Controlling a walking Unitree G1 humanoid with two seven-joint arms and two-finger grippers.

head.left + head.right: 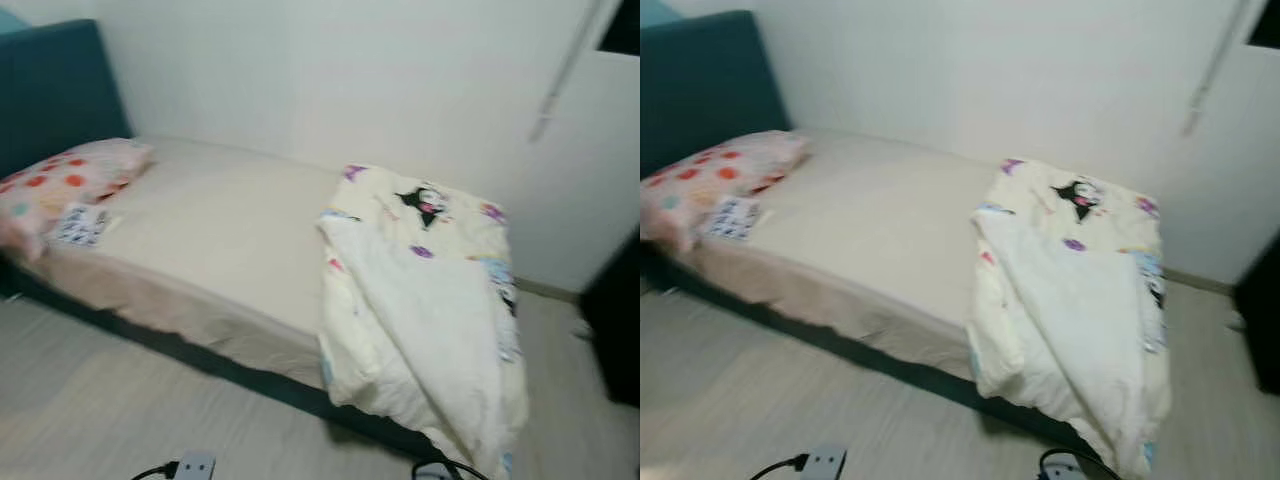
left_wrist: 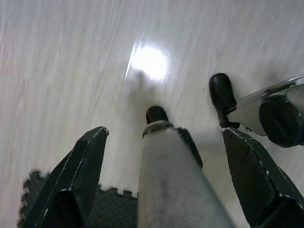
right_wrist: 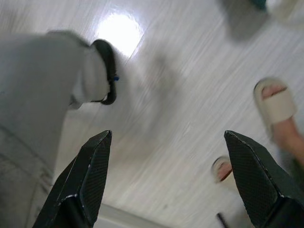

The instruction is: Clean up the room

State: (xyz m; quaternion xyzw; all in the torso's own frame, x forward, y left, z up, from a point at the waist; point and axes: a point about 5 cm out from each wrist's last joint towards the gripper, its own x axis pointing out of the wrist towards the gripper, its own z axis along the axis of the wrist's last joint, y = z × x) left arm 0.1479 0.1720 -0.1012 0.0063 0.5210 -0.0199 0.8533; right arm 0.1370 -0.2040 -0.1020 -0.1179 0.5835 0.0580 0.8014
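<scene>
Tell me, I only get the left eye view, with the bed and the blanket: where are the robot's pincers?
Observer: Both hang down over the pale floor. The left pincer and the right pincer are open and hold nothing.
Operator: Is anyone near the robot?
Observer: Yes. A person's foot in a pale slipper stands on the floor below the right pincer.
Operator: Anything else down there?
Observer: A dark foam mat with a jigsaw edge lies below the left pincer.

No legible text, label, brand or number can be made out. Dark print is seen on a small paper point(image 1: 80, 224) beside the pillow point(image 1: 62, 185), too blurred to be read.
</scene>
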